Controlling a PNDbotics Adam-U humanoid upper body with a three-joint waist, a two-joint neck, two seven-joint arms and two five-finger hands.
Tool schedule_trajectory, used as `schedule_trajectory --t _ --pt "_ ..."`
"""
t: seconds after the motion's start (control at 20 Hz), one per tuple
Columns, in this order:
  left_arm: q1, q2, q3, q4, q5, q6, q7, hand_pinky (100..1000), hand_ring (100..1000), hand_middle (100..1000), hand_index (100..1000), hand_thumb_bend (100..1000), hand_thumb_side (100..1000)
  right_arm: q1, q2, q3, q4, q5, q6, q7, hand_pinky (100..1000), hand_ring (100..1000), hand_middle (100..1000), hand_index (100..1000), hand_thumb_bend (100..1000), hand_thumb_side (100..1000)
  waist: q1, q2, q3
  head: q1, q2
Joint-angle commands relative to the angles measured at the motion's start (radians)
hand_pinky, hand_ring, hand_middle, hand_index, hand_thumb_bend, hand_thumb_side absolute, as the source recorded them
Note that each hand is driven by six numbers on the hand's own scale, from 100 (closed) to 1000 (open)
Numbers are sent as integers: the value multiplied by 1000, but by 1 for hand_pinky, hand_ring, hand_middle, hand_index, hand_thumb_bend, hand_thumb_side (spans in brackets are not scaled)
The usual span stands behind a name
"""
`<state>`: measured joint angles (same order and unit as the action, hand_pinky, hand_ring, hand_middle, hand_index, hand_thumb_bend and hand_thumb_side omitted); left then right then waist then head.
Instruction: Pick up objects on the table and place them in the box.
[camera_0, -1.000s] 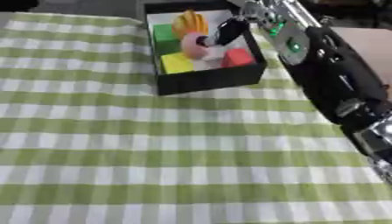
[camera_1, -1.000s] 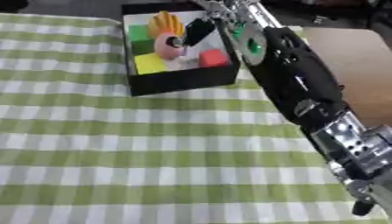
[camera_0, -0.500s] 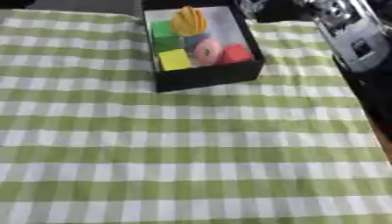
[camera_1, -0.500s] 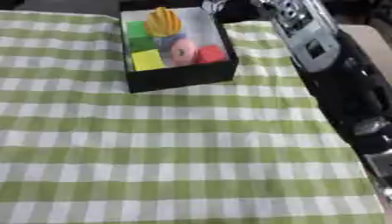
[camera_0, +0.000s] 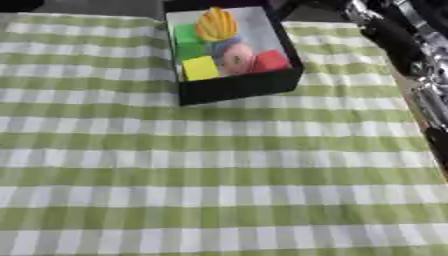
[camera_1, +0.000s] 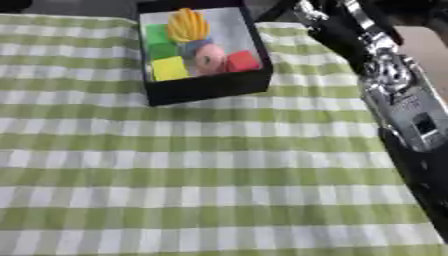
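Note:
The black box (camera_0: 234, 86) stands at the far middle of the checked tablecloth. Inside it lie a yellow banana-like bunch (camera_0: 216, 25), a green block (camera_0: 186, 41), a yellow block (camera_0: 200, 68), a pink round thing (camera_0: 237, 56) and a red block (camera_0: 270, 61). My right arm (camera_1: 385, 85) runs up the right side to the top edge, beside the box and clear of it. The right hand shows large, silver and dark, to the right of the box. My left hand is out of sight.
The green-and-white checked cloth (camera_0: 219, 175) covers the table with no loose objects on it. A bare tan strip of table (camera_1: 429, 45) shows at the right, behind the arm. A dark shape (camera_0: 17, 5) sits at the far left corner.
My right hand was over the box's contents a second ago and has drawn back up and to the right, out of the box. The pink thing stays inside. The camera has shifted.

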<state>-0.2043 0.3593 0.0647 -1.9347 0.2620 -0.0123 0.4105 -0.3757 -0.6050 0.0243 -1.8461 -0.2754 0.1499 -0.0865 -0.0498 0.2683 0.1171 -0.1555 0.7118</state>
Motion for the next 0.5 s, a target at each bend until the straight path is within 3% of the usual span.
schedule_trajectory --t 0.05,0.5 --pt "-3 5 12 -7 0 -2 5 833 817 801 810 114 736 32 4 -24 -32 -66 -16 -52 859 797 688 818 100 506 19 -29 -2 11 -6" --pt "10 -7 15 1 3 -6 6 834 817 801 811 116 741 121 83 -35 -1 -60 -53 -109 856 773 664 802 100 490 32 -26 0 25 -13"
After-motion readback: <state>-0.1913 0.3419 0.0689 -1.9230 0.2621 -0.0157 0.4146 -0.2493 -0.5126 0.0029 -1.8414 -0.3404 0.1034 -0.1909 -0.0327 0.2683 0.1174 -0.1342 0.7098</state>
